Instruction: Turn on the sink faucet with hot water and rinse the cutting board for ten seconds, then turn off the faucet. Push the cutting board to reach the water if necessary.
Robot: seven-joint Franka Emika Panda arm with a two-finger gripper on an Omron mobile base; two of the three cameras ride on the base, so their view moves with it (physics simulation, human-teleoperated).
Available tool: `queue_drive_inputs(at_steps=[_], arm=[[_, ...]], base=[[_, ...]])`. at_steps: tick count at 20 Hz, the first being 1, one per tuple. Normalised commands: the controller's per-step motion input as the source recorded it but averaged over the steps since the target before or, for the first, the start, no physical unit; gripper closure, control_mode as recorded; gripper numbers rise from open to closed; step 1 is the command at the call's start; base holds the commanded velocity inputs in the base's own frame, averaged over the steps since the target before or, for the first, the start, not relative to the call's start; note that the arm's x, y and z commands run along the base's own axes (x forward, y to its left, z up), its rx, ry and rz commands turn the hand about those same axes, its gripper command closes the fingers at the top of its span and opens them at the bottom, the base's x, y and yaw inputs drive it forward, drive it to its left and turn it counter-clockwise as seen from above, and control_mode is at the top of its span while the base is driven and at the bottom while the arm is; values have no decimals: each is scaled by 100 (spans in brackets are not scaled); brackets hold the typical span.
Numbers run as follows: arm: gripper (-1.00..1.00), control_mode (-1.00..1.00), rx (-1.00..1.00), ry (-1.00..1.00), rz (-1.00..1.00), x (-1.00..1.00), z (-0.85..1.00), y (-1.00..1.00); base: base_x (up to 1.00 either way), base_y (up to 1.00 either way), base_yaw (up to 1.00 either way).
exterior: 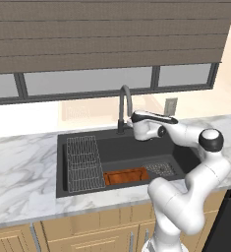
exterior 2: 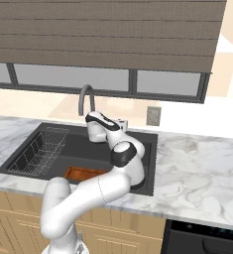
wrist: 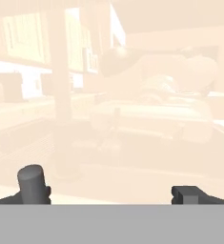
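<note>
Dark fingertips stand wide apart on the gripper [wrist: 111,193] with nothing between them; from the hand camera the left tip looks like a round grey stub, though I can't tell if that is partly the tap's lever. The white hand sits right at the foot of the faucet [exterior: 125,106], close beside its black base at the back edge of the sink [exterior: 63,162]. No stream of water runs from the spout, so I judge the tap is not yet on. The cutting board [exterior: 126,175] lies flat on the basin floor at the front, between the wire rack [exterior: 82,162] and the drain plate [exterior: 159,170], well forward of the spout. By my reckoning all 3 steps remain: hot water on, rinse, off, and probably a push of the board toward the stream.
</note>
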Motion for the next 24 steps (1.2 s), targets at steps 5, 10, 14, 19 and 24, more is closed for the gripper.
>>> queue_drive_inputs(at_steps=[5, 10, 14, 19, 24], arm=[[-100, -100, 0, 0, 0, -29, 0, -29], [-100, -100, 0, 0, 0, -30, 0, -34], [-100, -100, 0, 0, -1, -38, 0, -36], [-100, -100, 0, 0, -2, -38, 0, -32], [-100, -100, 0, 0, -4, -37, 0, -37]], base=[[0, 0, 0], [0, 0, 0], [0, 0, 0], [0, 0, 0], [0, 0, 0]])
